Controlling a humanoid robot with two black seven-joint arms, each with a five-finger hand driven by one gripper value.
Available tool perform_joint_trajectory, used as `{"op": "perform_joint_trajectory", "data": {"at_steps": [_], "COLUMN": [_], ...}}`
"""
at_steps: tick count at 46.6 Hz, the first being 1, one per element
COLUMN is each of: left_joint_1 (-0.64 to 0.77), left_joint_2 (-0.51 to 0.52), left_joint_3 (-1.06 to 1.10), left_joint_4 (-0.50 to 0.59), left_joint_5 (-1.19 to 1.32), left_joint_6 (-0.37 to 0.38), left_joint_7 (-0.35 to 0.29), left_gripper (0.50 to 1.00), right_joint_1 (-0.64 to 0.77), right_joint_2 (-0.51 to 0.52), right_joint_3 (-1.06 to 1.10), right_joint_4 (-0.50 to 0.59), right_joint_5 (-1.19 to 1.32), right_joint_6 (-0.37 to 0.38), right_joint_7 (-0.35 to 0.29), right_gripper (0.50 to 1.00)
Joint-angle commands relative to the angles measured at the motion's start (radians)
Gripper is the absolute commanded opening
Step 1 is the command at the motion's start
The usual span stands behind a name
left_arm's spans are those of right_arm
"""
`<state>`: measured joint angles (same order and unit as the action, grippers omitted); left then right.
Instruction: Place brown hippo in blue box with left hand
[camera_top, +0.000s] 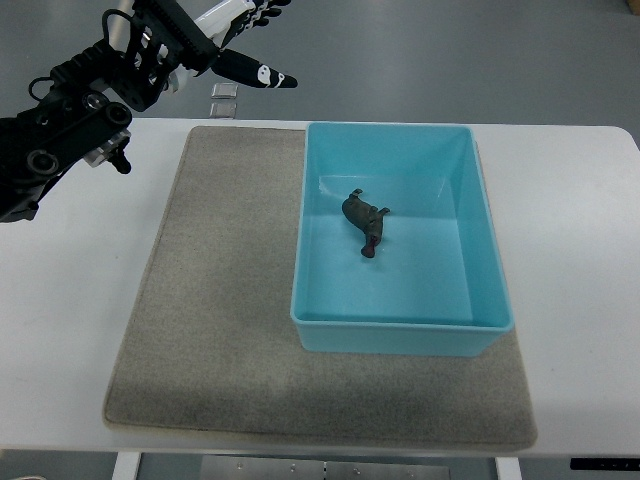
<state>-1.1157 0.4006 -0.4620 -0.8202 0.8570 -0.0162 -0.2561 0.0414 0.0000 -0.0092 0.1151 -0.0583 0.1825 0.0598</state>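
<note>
Inside the blue box (400, 240), clear of its walls, lies the brown hippo (365, 219) (left hand (215, 45) spread, empty).

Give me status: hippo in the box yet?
Done: the brown hippo lies on the floor of the blue box. In hand: nothing; the left robot hand is up at the top left, off the mat, fingers spread and empty. Left: nothing visible.

Open mat (215, 300) left of box (480, 230)
</note>
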Motion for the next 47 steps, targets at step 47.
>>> {"op": "perform_joint_trajectory", "data": {"at_steps": [47], "left_joint_1": [0.108], "left_joint_2": [-0.115], "left_joint_3": [-0.046], "left_joint_4": [0.286], "left_joint_5": [-0.975], "left_joint_6": [-0.205], "left_joint_7": [0.031], "left_gripper": [0.994], "right_joint_1": [0.000], "right_joint_2": [0.000], "right_joint_3": [0.000], "right_joint_4": [0.000], "right_joint_5": [0.000], "right_joint_6": [0.000], "right_joint_7": [0.000], "right_gripper": [0.936]}}
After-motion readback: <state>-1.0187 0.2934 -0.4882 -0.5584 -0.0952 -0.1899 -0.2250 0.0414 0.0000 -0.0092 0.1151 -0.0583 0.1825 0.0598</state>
